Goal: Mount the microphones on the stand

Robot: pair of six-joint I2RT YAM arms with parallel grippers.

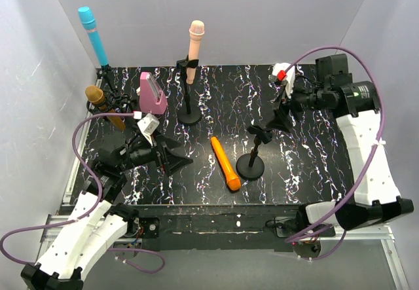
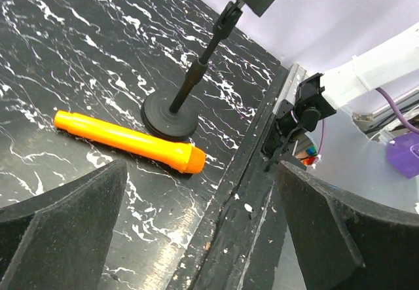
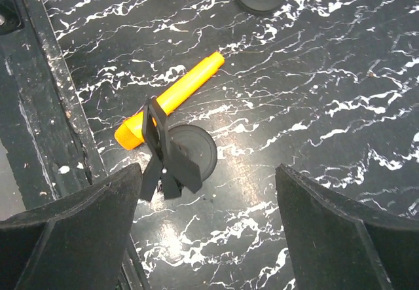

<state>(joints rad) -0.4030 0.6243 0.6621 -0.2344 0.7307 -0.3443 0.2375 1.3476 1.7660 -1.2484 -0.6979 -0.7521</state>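
Note:
An orange microphone [image 1: 224, 163] lies flat on the black marbled table, just left of an empty stand [image 1: 251, 165] whose clip [image 1: 260, 133] holds nothing. A peach-pink microphone [image 1: 194, 48] sits upright in the clip of the back stand. A cyan microphone [image 1: 91, 33] and a gold microphone [image 1: 98, 96] sit in stands at the far left. My left gripper [image 1: 177, 154] is open and empty, left of the orange microphone [image 2: 127, 141]. My right gripper [image 1: 280, 116] is open and empty, above and behind the empty stand's clip [image 3: 167, 152]. The orange microphone [image 3: 170, 100] lies beyond that clip.
A squat pink wedge block [image 1: 152, 92] stands at the back left. The back stand's round base [image 1: 190, 116] sits mid-table. The table's front edge [image 2: 242, 172] runs close to the orange microphone's head. White walls enclose the table on three sides.

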